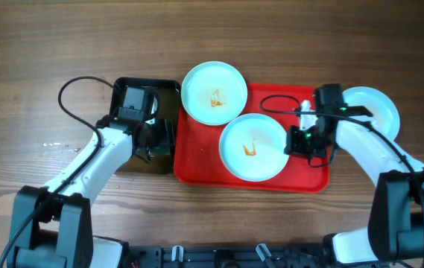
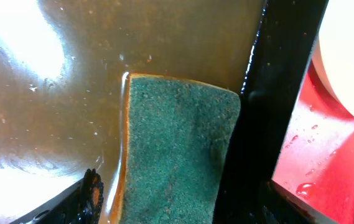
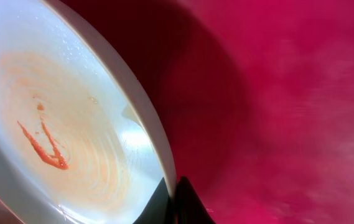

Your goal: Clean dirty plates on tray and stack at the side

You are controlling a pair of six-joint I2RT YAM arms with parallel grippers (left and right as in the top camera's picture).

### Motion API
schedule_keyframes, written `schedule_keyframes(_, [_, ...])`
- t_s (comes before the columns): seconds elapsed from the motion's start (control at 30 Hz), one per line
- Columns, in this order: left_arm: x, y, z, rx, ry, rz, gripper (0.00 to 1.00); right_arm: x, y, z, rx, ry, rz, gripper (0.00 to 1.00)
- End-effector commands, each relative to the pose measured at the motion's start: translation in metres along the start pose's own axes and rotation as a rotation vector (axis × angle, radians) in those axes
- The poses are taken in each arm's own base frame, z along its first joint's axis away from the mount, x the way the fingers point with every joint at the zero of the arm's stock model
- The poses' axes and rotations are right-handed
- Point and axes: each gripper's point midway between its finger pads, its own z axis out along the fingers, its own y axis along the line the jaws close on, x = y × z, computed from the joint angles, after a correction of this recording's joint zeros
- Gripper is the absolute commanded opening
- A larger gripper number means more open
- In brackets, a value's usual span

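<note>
Seen from overhead, the large red rectangular plastic tray (image 1: pixel 195 160) lies mid-counter, its long side along the near edge. It bears two of the three round pale blue-white shallow plates: the far plate (image 1: pixel 214 92), dirtied in its middle, overhangs the tray's rim toward the far edge, and the near plate (image 1: pixel 253 147), dirtied likewise, is over the tray's middle. The third plate (image 1: pixel 379 104) rests off the tray on the bare wooden counter (image 1: pixel 48 45) by the right edge and shows no dirt, so I judge it the start of the clean stack. The small black rectangular plastic tub (image 1: pixel 163 83) touches the tray on its left-edge side, likely so that washing falls within the left arm's reach. The left pincer (image 1: pixel 158 143) hangs inside the tub; the right pincer (image 1: pixel 292 141) is at the near plate's rim. In the left wrist view, the green rectangular scouring sponge (image 2: pixel 177 149) lies in brownish water (image 2: pixel 52 112) against the tub's wall. The left pincer's fingers (image 2: pixel 83 199) seem to stand apart on either side of it, gripping nothing, though one finger is hard to tell from the dark wall. In the right wrist view, the right pincer is clamped on the near plate's rim, and the plate rides tilted above the tray over its own shadow. I take it the plate is held up so the orange-brown sauce smear (image 3: pixel 43 146) faces the sponge's approach.
</note>
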Motion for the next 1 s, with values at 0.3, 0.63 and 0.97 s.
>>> schedule_keyframes(0.3, [0.002, 0.013, 0.031, -0.078, 0.036, -0.002, 0.49, -0.005, 0.004, -0.001, 0.027, -0.035, 0.003, 0.04])
schedule_keyframes(0.63, [-0.005, 0.009, 0.018, -0.06, -0.003, 0.0, 0.04, -0.005, 0.004, -0.001, 0.027, -0.035, -0.008, 0.05])
schedule_keyframes(0.97, [-0.033, -0.009, -0.045, 0.025, -0.196, 0.011, 0.04, -0.007, 0.004, -0.001, 0.025, -0.044, -0.01, 0.04])
